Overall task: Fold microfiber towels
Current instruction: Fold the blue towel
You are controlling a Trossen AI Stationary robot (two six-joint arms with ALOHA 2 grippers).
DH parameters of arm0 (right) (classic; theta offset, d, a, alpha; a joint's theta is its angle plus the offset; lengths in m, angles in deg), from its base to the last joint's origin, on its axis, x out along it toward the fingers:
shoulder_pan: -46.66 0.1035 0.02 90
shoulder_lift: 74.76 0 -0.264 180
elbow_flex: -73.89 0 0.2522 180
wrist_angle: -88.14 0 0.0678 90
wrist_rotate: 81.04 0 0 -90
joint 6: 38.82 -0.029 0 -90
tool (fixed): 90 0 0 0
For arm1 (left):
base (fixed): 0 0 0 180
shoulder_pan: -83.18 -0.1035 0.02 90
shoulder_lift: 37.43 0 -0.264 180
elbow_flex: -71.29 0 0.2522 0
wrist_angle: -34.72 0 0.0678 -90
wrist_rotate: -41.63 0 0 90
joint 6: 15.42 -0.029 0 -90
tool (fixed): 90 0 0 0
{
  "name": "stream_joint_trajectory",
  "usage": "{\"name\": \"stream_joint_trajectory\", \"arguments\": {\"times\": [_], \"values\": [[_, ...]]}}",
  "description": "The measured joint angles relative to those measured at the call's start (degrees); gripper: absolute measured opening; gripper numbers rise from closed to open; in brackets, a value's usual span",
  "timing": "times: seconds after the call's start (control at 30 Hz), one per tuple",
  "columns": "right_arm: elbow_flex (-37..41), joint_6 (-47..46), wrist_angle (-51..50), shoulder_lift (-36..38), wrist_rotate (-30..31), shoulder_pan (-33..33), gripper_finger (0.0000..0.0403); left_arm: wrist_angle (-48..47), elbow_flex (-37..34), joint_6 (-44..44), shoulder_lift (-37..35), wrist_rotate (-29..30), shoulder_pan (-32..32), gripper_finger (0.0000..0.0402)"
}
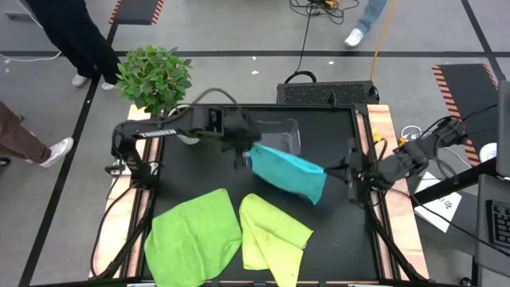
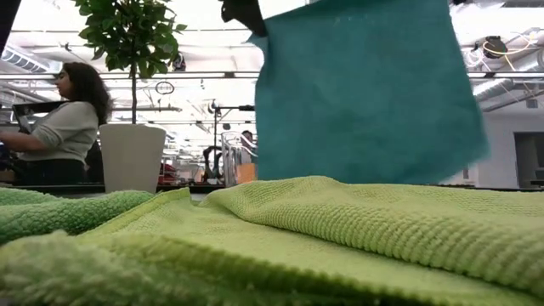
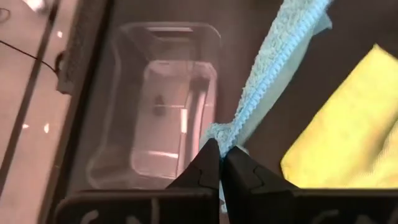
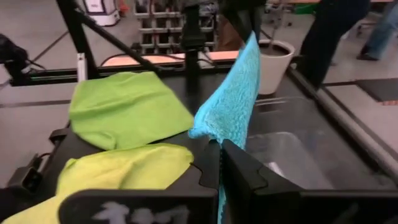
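Hanging in the air above the middle of the black table [image 1: 199, 171]: a soft turquoise blue microfiber towel [image 1: 288, 171], stretched between the two grippers. Pinching one corner of it, toward 12 o'clock from the table centre, jaws closed tight on the cloth: the left gripper [image 1: 245, 153]. Clamping the opposite corner, toward 3 o'clock, jaws also closed on the fabric: the right gripper [image 1: 344, 171]. Lying flat near the 7 o'clock edge: a bright green microfiber towel [image 1: 194, 235]. Lying just beside it, toward 6 o'clock, touching or slightly overlapping its edge: a pale yellow-green microfiber towel [image 1: 269, 235]. Standing at 12 o'clock, below the raised cloth: a clear plastic rectangular bin [image 1: 283, 135]. Sitting at the 10 o'clock corner: a leafy green plant in a white pot [image 1: 154, 78].
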Motion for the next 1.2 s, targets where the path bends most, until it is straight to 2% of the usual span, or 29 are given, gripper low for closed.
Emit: {"name": "stream_joint_trajectory", "arguments": {"times": [0.1,0.23,0.5,0.67,0.93,1.2], "values": [[-2.8,0.1,-3.8,-0.4,-0.1,-1.3,0.0,0.1,2.5,-0.9,-0.2,-1.2,-1.0,0.0003],[-2.8,-0.5,-4.3,-1.5,-1.2,-1.4,0.0,-1.6,2.8,-0.1,0.1,-2.0,-0.2,0.0005],[2.6,-9.5,-3.7,-6.8,-3.4,0.7,0.0,-1.9,-1.2,4.5,0.1,-2.7,6.4,0.0005],[9.1,-15.7,4.3,-10.4,-4.8,4.0,0.0,-1.8,-5.1,9.6,0.1,-3.3,12.0,0.0006],[16.4,-22.4,19.9,-16.9,-6.2,10.6,0.0,3.1,-14.5,17.0,0.1,-7.9,19.8,0.0007],[16.7,-23.5,21.0,-17.4,-6.2,10.1,0.0,7.1,-21.5,18.7,0.1,-8.8,20.4,0.0007]]}}
